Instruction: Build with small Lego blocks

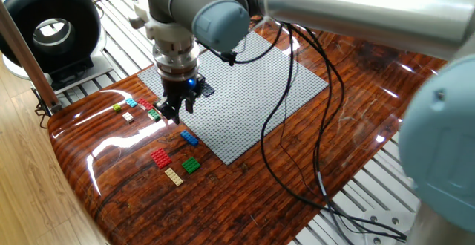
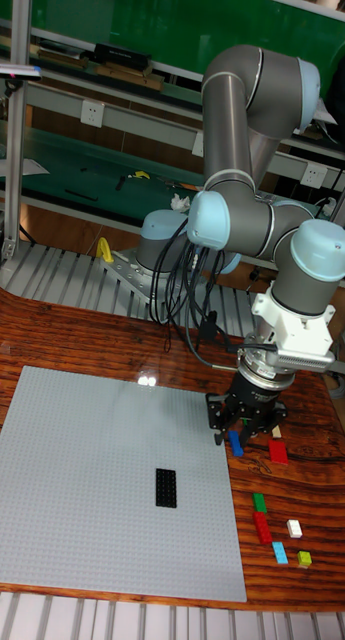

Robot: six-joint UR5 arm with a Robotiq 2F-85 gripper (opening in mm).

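My gripper (image 1: 173,110) hangs over the left edge of the grey baseplate (image 1: 245,96), its fingers apart and nothing visibly held. Just left of it lie a green brick (image 1: 154,114), a red brick (image 1: 145,105), a white brick (image 1: 128,116), a light blue brick (image 1: 131,102) and a yellow-green brick (image 1: 116,108). Nearer the front lie a blue brick (image 1: 189,137), a red brick (image 1: 160,157), a green brick (image 1: 191,165) and a tan brick (image 1: 174,176). A dark brick (image 2: 167,487) sits on the baseplate (image 2: 92,480). In the tall view the gripper (image 2: 244,425) stands above the blue brick (image 2: 236,443).
A black round device (image 1: 50,30) stands at the far left past the table edge. Black cables (image 1: 286,126) hang from the arm across the baseplate and the wooden tabletop (image 1: 349,119). Slotted metal rails (image 1: 371,193) border the table.
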